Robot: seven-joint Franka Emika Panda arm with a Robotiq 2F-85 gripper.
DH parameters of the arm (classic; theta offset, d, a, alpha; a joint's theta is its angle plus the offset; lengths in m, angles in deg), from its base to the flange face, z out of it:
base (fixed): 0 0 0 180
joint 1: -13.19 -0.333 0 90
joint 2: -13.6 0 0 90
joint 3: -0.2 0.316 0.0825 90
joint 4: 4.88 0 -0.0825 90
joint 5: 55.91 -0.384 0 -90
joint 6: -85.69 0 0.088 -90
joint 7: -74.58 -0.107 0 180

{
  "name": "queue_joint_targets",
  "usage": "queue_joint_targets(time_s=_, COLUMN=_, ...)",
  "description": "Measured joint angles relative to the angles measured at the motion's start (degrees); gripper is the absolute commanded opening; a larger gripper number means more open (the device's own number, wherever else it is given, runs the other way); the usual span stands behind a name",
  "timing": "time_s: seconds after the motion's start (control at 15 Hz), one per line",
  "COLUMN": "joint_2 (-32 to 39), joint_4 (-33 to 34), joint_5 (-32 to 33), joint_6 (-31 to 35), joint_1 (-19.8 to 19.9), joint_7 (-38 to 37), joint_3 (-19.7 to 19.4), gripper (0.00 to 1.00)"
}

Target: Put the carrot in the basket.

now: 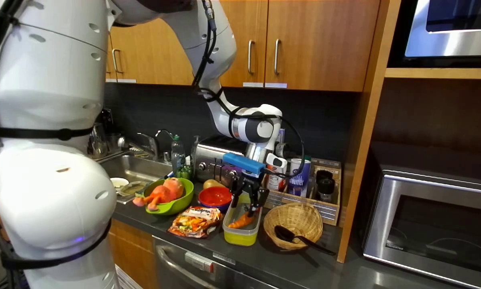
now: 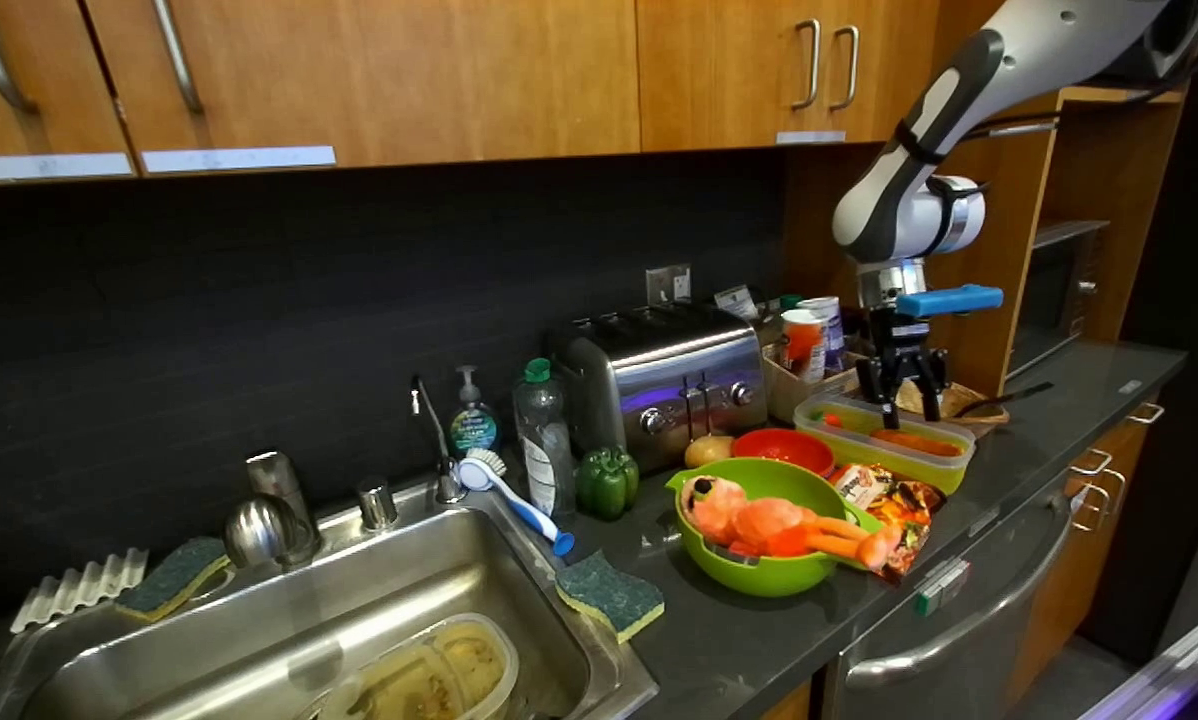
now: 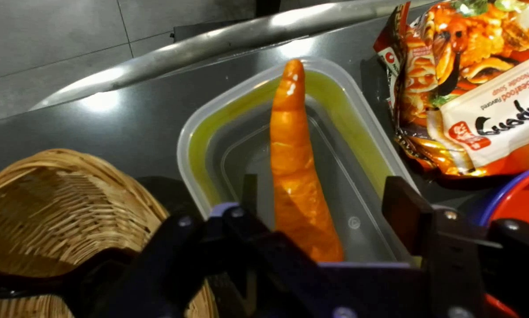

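Observation:
The orange carrot (image 3: 293,154) lies lengthwise in a clear, green-sided plastic tub (image 1: 240,239), its thin end near the tub's rim in the wrist view. My gripper (image 3: 326,198) is open over the tub, a finger on each side of the carrot's thick end. Gaps show between the carrot and both pads (image 3: 403,212); the wider one is on the right. Part of the thick end may be hidden behind the gripper's body. Beside the tub stands the woven basket (image 1: 278,218), holding a black spoon (image 1: 284,233) whose handle sticks out over the rim.
A noodle packet (image 1: 196,222) and a red bowl (image 1: 215,196) sit close by the tub. Farther along is a green bowl (image 2: 759,575) with an orange plush toy (image 2: 774,525). Behind stand a toaster (image 2: 659,380) and a wooden box (image 1: 304,204) of canisters.

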Motion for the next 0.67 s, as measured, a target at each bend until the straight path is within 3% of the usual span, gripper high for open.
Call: queue_joint_targets(time_s=0.67, joint_2=5.48, joint_4=4.64, joint_5=-1.04, joint_6=-0.23, joint_1=1.10, joint_7=3.52, joint_3=-0.07, gripper=0.73)
